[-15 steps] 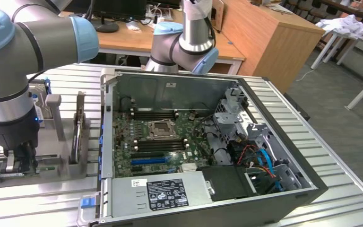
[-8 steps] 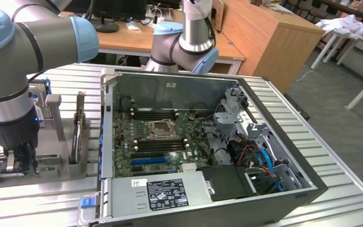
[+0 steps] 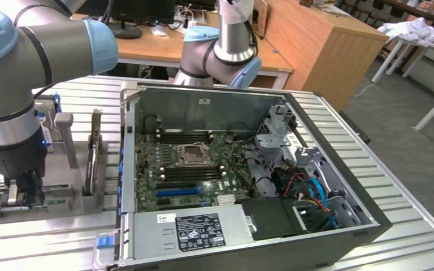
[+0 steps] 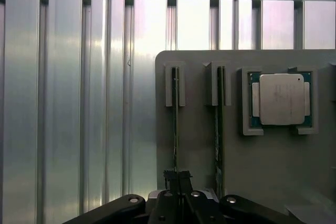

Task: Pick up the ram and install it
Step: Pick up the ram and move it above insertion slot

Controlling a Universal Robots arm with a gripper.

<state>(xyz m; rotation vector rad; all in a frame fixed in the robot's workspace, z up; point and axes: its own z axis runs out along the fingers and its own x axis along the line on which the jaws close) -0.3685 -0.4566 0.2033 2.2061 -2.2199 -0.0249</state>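
Gripping: gripper [image 4: 177,176] jaws closed, apparently pinching the ram [image 4: 175,124] by its thin edge.
Ram: upright in a grey holder [image 4: 199,145] slot, exterior view's lower left, beside the open case [image 3: 368,231].
Risk: an off-centre pinch could tilt the ram or jam it in the slot.
Wrist view: second stick [image 4: 218,119], processor [image 4: 281,99].
Exterior view: motherboard [image 3: 172,169].

Seen at the exterior view's left as an arm [image 3: 9,121] bent over at a blue-capped joint and dropping straight down. Ends low in the gripper [image 3: 21,195], pointed downward. Clamped shut on the thin edge of the ram [image 4: 175,124] (black fingers [image 4: 169,177] pressed together, no gap between them).
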